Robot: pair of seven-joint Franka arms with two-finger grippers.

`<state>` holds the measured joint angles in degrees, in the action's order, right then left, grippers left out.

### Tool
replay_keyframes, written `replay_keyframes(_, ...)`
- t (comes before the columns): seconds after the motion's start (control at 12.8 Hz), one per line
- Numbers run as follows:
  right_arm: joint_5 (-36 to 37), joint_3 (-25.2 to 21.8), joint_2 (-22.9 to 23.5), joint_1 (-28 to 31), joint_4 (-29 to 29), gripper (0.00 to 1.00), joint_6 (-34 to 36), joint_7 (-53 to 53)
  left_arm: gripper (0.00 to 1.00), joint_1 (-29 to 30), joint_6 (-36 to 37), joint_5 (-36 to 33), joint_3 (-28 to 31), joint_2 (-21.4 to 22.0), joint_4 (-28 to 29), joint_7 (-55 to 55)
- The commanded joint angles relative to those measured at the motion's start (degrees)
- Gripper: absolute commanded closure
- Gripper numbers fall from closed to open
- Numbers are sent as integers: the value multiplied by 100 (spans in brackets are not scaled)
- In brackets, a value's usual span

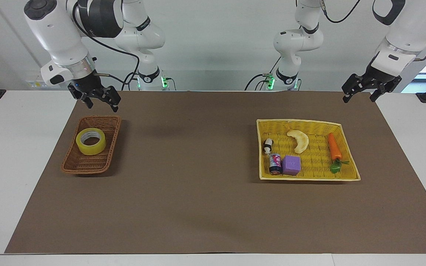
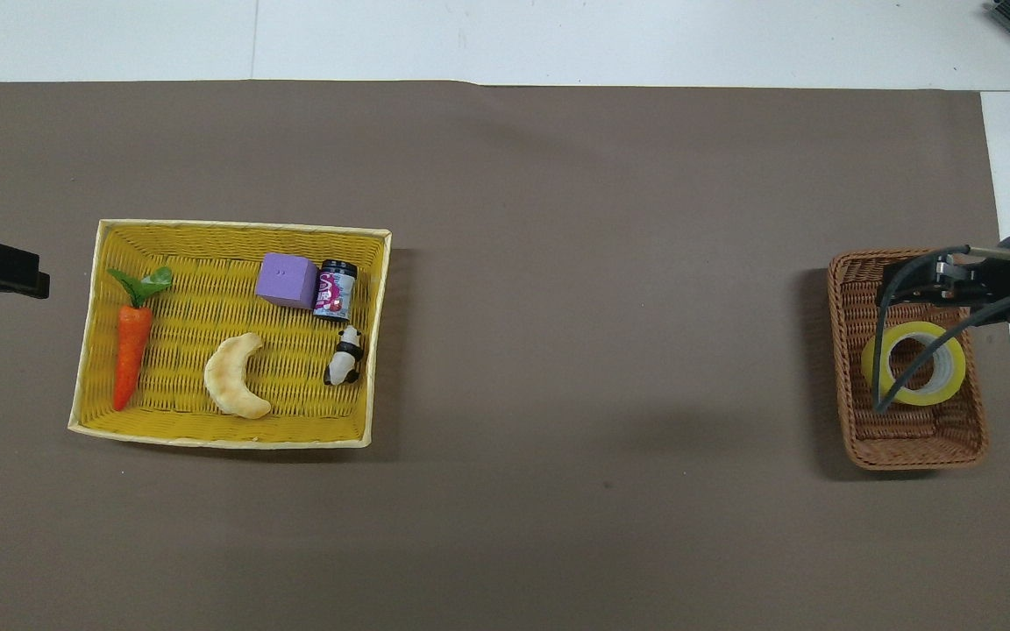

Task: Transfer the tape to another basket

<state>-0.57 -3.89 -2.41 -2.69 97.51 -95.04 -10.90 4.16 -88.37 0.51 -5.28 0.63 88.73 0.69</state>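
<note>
Right end effector [image 1: 96, 101] is empty with fingers spread, up above the robot-side rim of the brown basket [image 1: 74, 164]; the tape [image 1: 91, 141] lies flat in that basket, seemingly straight below. Left end effector [image 1: 361, 90], spread too, waits well apart.

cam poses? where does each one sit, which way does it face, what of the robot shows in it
Facing view: high across the table, looking at the robots; both arms show, right gripper open, raised over the mat's edge by the basket, left gripper open, waiting.
Overhead view: high above the robots' end, looking steeply down; only gripper ends, a cable and part of the right wrist show.
Shared: tape in the basket, yellow tray.
</note>
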Motion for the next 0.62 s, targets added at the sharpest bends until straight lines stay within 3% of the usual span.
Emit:
replay_keyframes(0.0, 118, 2, 74, 93, -827, 0, 764, -53, 0, 94, 91, 89, -52, 51, -22, 37)
replay_keyframes(0.16, 110, -94, 4, 93, -1171, 0, 1205, 9, 0, 94, 91, 89, -44, 51, -22, 37)
replay_keyframes(0.55, 83, -42, -373, 85, -708, 0, 1215, 132, 0, 94, 91, 89, -52, 51, -22, 37)
